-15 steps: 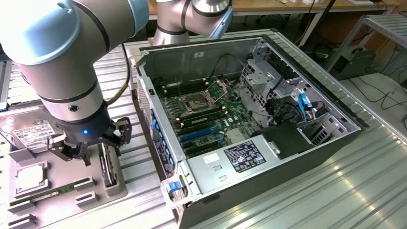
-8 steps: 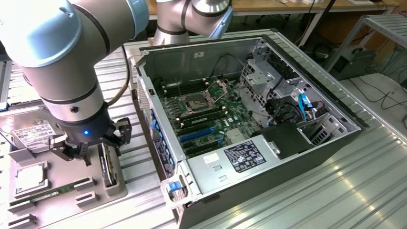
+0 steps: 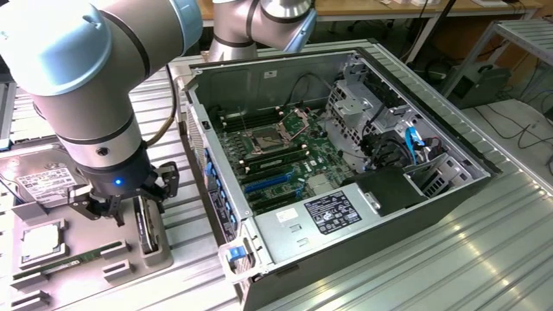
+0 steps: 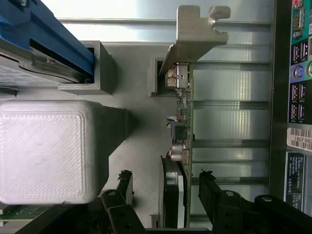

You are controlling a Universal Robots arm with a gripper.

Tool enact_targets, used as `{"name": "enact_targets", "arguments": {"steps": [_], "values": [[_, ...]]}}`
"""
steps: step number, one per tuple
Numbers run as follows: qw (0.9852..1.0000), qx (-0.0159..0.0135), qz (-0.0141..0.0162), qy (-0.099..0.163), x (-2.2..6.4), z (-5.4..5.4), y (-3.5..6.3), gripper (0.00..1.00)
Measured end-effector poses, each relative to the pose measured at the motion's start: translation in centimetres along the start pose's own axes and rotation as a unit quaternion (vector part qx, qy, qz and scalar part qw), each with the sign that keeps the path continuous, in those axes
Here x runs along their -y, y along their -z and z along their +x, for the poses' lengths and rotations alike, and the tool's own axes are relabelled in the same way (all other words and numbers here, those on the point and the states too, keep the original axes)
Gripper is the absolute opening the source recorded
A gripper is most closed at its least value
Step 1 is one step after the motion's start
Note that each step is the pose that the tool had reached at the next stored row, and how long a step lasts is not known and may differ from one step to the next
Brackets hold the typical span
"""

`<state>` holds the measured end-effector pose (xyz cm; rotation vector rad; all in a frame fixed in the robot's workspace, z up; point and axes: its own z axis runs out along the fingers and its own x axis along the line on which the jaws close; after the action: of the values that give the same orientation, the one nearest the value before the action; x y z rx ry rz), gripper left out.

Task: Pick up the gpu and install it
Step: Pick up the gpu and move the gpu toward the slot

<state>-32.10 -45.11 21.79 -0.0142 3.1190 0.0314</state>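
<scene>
Graphics card (image 4: 181,131): on edge in a slot of the grey holder (image 4: 141,122), both faces exposed for a pinch.
Tool (image 4: 165,178): released, fingers (image 4: 208,195) spread either side of the card, straddling it from above, not yet closed.
Holder: on the counter (image 3: 432,259), just beside the computer case (image 3: 285,272), on the exterior view's left.
Case: lying on its side, lid off, board slots facing up to receive the card.
Progress: card not lifted; judged at the grasp stage.
</scene>
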Motion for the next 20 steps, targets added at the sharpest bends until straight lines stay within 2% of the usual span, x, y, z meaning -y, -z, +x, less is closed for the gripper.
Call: {"name": "enact_targets", "arguments": {"steps": [4,7,8,9,20], "values": [[1.0000,0.0000,0.0000,0.000,0.00,0.00,0.00,0.65],[1.0000,0.0000,0.0000,0.000,0.00,0.00,0.00,0.46],[1.0000,0.0000,0.0000,0.000,0.00,0.00,0.00,0.46],[1.0000,0.0000,0.0000,0.000,0.00,0.00,0.00,0.39],[1.0000,0.0000,0.0000,0.000,0.00,0.00,0.00,0.39]]}}
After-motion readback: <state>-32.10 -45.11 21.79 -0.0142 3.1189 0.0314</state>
